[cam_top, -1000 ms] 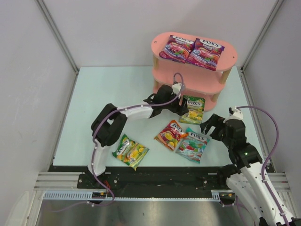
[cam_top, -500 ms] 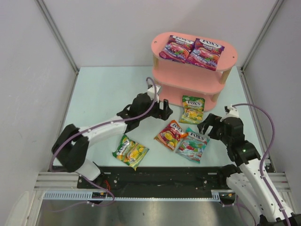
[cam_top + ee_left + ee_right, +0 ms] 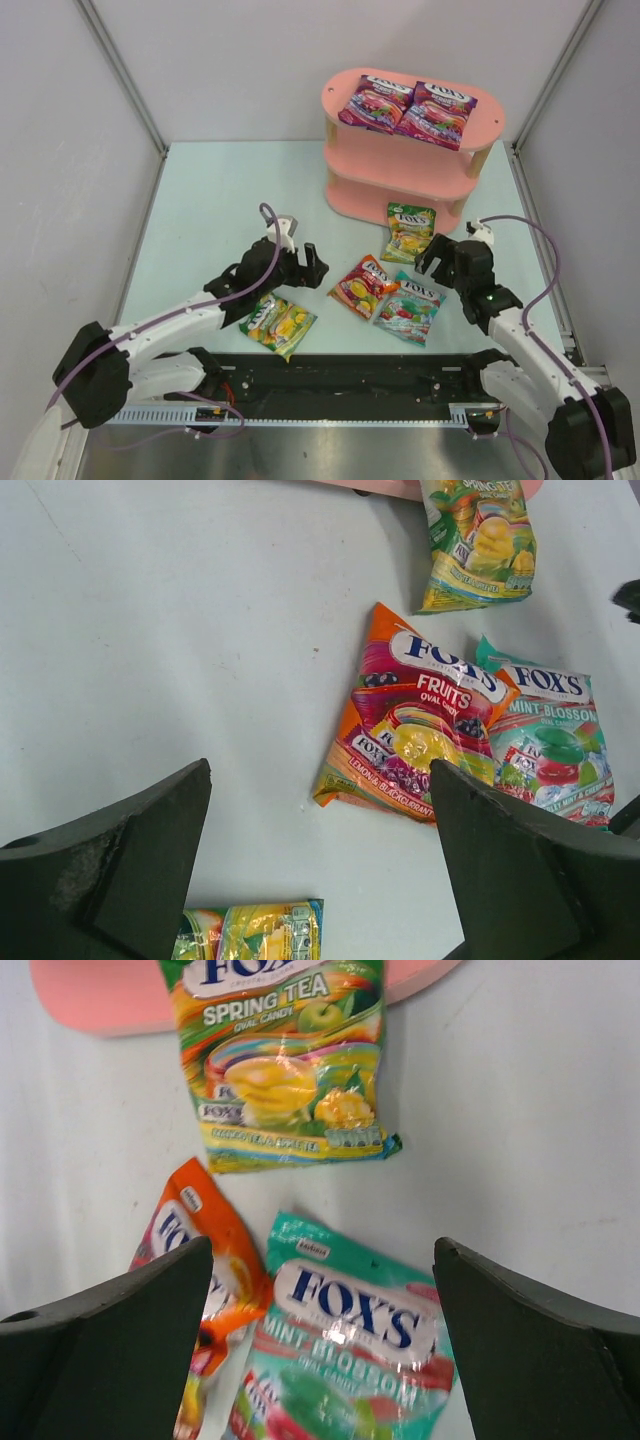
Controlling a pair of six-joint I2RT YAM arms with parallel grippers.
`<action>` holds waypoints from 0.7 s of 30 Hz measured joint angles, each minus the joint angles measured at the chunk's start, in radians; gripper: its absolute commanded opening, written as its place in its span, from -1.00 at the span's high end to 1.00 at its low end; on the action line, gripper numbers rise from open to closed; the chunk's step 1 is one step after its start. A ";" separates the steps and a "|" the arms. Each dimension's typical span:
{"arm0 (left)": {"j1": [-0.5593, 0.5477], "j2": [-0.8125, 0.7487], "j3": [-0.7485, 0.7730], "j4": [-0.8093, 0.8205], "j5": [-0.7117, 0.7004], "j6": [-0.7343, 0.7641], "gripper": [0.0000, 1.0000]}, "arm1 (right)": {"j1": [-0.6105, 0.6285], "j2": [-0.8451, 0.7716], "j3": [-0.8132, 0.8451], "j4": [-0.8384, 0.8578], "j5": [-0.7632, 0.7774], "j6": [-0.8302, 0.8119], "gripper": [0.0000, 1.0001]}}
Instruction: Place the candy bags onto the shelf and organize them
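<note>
The pink shelf [image 3: 345, 100] stands at the back right with two purple candy bags [image 3: 375, 103] [image 3: 437, 113] flat on its top board. A yellow-green bag [image 3: 411, 232] [image 3: 280, 1060] lies on the table against the shelf's base [image 3: 100, 995]. A red-orange bag [image 3: 363, 286] [image 3: 420, 730] and a teal bag [image 3: 408, 306] [image 3: 350, 1350] lie side by side, the red-orange one lapping over the teal one's edge. Another yellow-green bag [image 3: 277, 321] [image 3: 250, 935] lies near the front edge. My left gripper [image 3: 298, 266] [image 3: 320, 780] is open and empty, between that bag and the red-orange one. My right gripper [image 3: 440, 258] [image 3: 320, 1250] is open above the teal bag.
Grey walls close in the white table [image 3: 220, 200] on three sides. A black rail [image 3: 330, 370] runs along the near edge by the arm bases. The shelf's middle board [image 3: 345, 175] shows nothing on its visible edge; the rest is hidden under the top board.
My left arm has drawn back from the shelf's base toward the near left, its jaws opening, leaving the yellow-green bag where it lay. The right gripper has edged toward that yellow-green bag.
</note>
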 measured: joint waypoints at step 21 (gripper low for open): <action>0.000 -0.080 -0.018 -0.047 0.011 -0.001 -0.88 | -0.153 0.369 -0.257 0.857 -0.132 -0.060 -0.75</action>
